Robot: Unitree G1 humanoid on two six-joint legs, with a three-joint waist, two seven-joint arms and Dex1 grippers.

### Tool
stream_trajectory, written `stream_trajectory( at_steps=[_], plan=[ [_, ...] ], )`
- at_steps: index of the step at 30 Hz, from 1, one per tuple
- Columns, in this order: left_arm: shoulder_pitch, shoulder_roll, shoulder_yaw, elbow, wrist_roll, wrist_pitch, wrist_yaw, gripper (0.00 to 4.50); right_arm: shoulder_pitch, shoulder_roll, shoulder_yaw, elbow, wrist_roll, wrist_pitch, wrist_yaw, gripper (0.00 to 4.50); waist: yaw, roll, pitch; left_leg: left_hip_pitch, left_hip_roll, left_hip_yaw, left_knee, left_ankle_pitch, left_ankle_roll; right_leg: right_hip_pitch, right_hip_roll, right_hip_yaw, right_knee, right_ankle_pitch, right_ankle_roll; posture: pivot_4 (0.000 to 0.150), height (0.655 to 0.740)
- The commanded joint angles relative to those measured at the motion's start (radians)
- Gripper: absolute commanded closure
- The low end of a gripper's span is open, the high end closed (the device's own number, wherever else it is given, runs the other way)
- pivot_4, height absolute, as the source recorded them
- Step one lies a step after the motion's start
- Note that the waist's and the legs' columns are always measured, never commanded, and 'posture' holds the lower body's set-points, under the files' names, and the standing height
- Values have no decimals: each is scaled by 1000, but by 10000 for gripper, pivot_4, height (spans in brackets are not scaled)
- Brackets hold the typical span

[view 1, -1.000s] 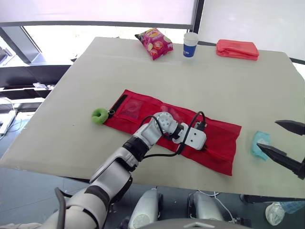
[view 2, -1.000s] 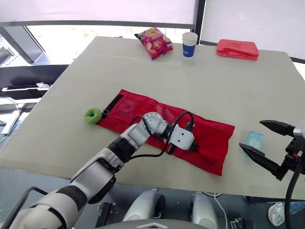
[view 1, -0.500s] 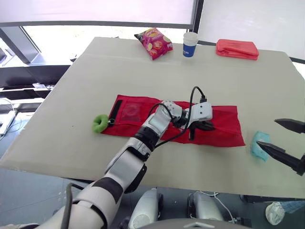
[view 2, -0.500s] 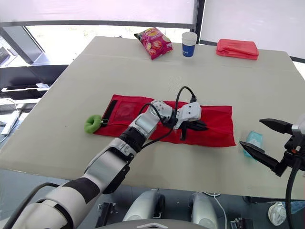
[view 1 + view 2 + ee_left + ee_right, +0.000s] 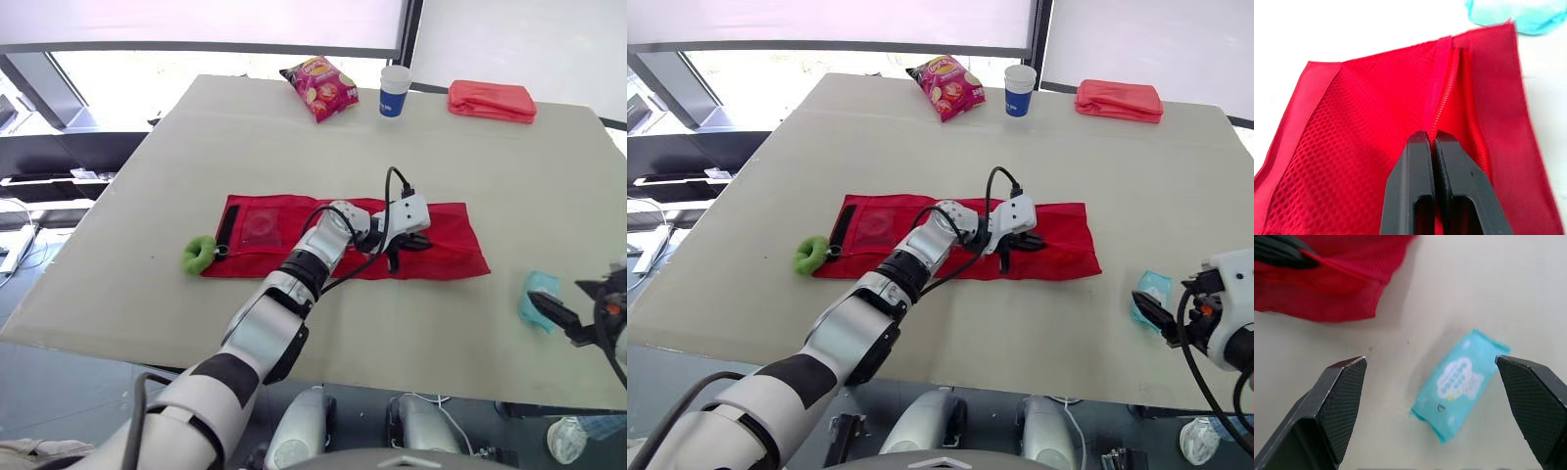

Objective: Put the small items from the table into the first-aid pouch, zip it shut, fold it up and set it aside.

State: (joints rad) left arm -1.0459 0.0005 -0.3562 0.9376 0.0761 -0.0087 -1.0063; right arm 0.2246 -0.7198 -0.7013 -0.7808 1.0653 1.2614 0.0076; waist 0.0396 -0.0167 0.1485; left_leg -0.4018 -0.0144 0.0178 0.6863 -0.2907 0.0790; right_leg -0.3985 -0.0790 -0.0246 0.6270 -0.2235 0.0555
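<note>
A red pouch [image 5: 446, 240] lies along the middle of the table [image 5: 176, 166]. Your left gripper [image 5: 1431, 138] holds its upper layer raised, fingers pressed together on the zip line. Your right gripper [image 5: 1430, 361] hovers spread wide over a teal packet [image 5: 1457, 382], one finger on each side and neither touching it. The packet lies on bare table just beyond the pouch's right end, close to the near edge. A green item [image 5: 200, 255] touches the pouch's left end.

The main risk is the packet. If one finger lands first, it will likely push the packet away rather than trap it, and the near edge is close enough for it to slide off. A second risk is the zip. Nothing else holds the pouch, so a pull there may drag the whole pouch and bunch it. You cannot tell how far the zip is open.

There is bare table behind the pouch. A chip bag [image 5: 316, 88], a cup [image 5: 394, 91] and a folded red cloth [image 5: 492, 100] line the far edge, well apart from the work.
</note>
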Motion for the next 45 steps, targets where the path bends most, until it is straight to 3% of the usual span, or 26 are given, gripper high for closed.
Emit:
stream_trajectory(
  at_steps=[1, 8, 18, 21, 26, 28, 31, 33, 37, 39, 45],
  plan=[
    [-31, -53, 8, -7, 2, -11, 17, 43761, -51, 44, 51, 2, -44, 55, -145, 0, 3, 0, 0, 0, 0, 0, 0, 0, 0, 0, 0, 0, 0, 0, 0, 1500, 7400],
    [-33, -94, 9, 2, 7, -13, 34, 43761, -141, 160, 151, 79, -184, 78, -263, 0, -2, 2, -1, 1, 0, 1, 0, 0, 0, 0, 7, 0, 1, 0, 0, 1500, 7400],
    [-22, -106, 13, -11, 7, -7, 35, 43761, -141, 231, 155, 69, -251, 87, -241, 0, -3, 2, -1, 1, 0, 2, 0, 0, 1, -1, 8, -1, 1, 0, 0, 1500, 7400],
    [-23, -107, 16, -13, 6, -3, 35, 45000, -142, 265, 170, 73, -283, 62, -226, 8950, -3, 3, -1, 1, 0, 2, 0, 0, 1, -1, 8, -1, 1, 0, 0, 1500, 7400],
    [-29, -105, 20, -10, 3, -1, 30, 45000, -126, 260, 184, 60, -342, 37, -192, 33521, -3, 3, -1, 1, 0, 2, 0, 0, 1, -1, 8, -1, 1, 0, 0, 1500, 7400],
    [-32, -105, 23, -11, 1, 3, 28, 45000, -104, 244, 161, 23, -337, 28, -152, 40832, -3, 3, -1, 1, 0, 2, 0, 0, 1, -1, 8, -1, 1, 0, 0, 1500, 7400],
    [-34, -103, 28, -17, -5, 11, 20, 45000, -51, 224, 51, -70, -220, 39, -48, 42743, -1, 3, -1, 1, 0, 2, 0, 0, 1, -1, 9, -1, 1, 0, 0, 1500, 7400],
    [-35, -106, 29, -21, -6, 17, 15, 45000, 17, 188, -31, -154, 8, 31, 39, 42816, -3, 4, -1, 1, 0, 2, -1, 0, 1, -1, 8, -1, 1, 0, 1, 1500, 7400],
    [-37, -107, 29, -26, -4, 21, 7, 45000, 32, 125, -8, -183, 222, -20, -4, 42819, -8, 3, 0, 2, 1, 1, -1, 0, 1, -1, 9, -1, 1, 0, 1, 1500, 7400],
    [-39, -113, 28, -38, -6, 29, 0, 45000, -48, 135, 108, -135, 214, -16, -86, 42819, -17, 3, 0, 2, 1, 2, -1, 0, 1, -1, 8, -1, 1, 0, 1, 1500, 7400],
    [-16, -115, 23, -120, -19, 66, -40, 45000, -212, 136, 389, 41, 8, 22, -205, 42820, -23, 3, -1, 1, 1, 2, 0, 0, 0, 0, 8, 1, 1, 0, 0, 1500, 7400]
  ],
)
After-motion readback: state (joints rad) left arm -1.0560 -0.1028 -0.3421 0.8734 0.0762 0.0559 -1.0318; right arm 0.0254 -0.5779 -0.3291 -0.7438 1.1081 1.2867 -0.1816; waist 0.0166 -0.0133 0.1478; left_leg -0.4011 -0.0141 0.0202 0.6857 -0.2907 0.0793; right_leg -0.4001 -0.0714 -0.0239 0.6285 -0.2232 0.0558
